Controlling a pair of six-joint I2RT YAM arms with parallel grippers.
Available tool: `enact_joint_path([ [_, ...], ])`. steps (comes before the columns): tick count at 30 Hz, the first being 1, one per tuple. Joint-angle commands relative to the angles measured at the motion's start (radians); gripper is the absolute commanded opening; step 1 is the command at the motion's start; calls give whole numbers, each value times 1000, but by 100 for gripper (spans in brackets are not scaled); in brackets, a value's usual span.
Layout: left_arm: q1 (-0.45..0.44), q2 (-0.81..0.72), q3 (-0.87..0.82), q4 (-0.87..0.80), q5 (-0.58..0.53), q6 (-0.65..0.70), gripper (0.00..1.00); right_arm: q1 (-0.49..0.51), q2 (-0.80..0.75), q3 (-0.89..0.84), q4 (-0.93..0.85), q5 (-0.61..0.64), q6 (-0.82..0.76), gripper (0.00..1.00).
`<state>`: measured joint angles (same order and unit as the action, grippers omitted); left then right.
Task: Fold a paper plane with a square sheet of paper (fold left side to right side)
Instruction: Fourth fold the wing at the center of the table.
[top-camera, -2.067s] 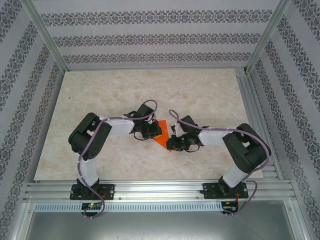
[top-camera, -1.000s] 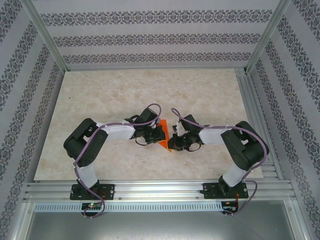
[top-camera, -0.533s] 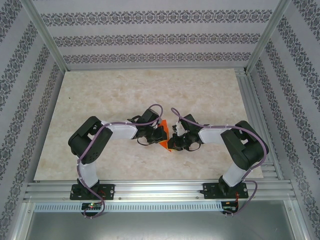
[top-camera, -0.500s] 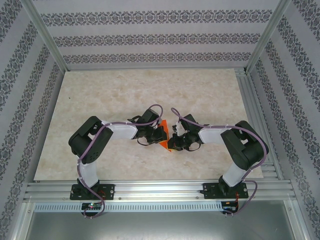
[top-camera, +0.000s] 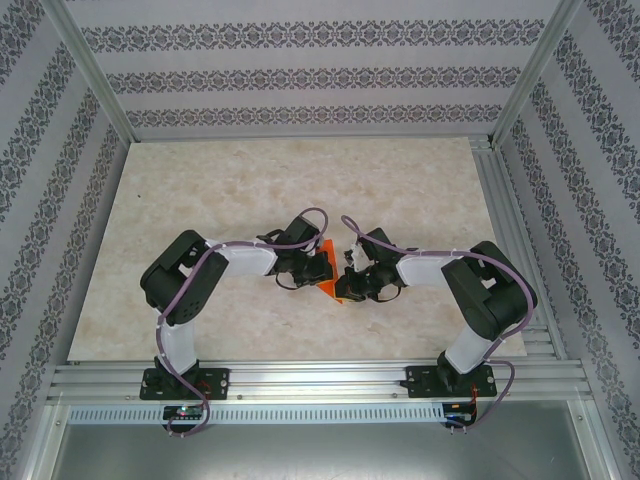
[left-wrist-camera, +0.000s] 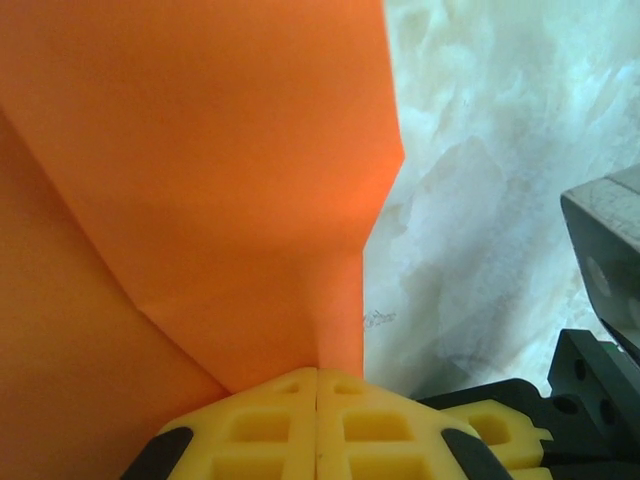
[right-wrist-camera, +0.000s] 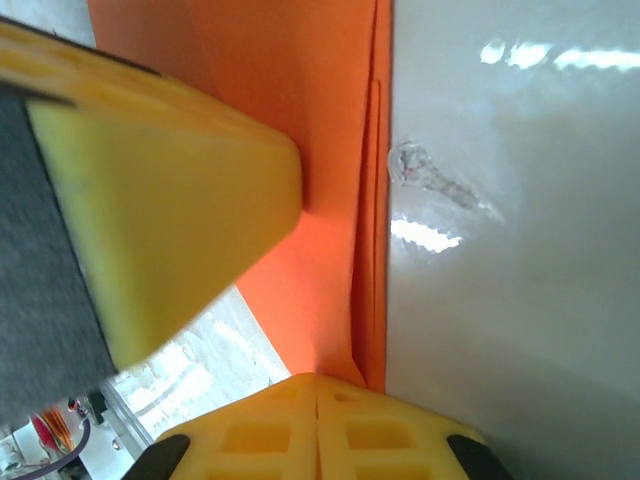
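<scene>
Now the right claw alone is pinching shut on the paper at the frame's centre, while the shut left claw is sliding over it, pressing the fold.

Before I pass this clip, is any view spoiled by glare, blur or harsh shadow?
Top external: even light, sharp, no harsh shadows. Left wrist: the orange paper is crisp, with no glare. Right wrist: there are bright glare spots on the table, and a yellow pad near the lens is blurred.
</scene>
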<state>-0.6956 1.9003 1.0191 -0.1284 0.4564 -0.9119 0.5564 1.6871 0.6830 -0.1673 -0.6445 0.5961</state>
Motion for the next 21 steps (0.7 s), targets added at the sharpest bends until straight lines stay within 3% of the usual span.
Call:
enact_joint_path([
  [1, 65, 26, 19, -72, -132, 61, 9, 15, 79, -57, -175, 225, -23, 8],
  [21, 249, 115, 191, -179, -135, 216, 11, 23, 68, -62, -179, 228, -16, 8],
])
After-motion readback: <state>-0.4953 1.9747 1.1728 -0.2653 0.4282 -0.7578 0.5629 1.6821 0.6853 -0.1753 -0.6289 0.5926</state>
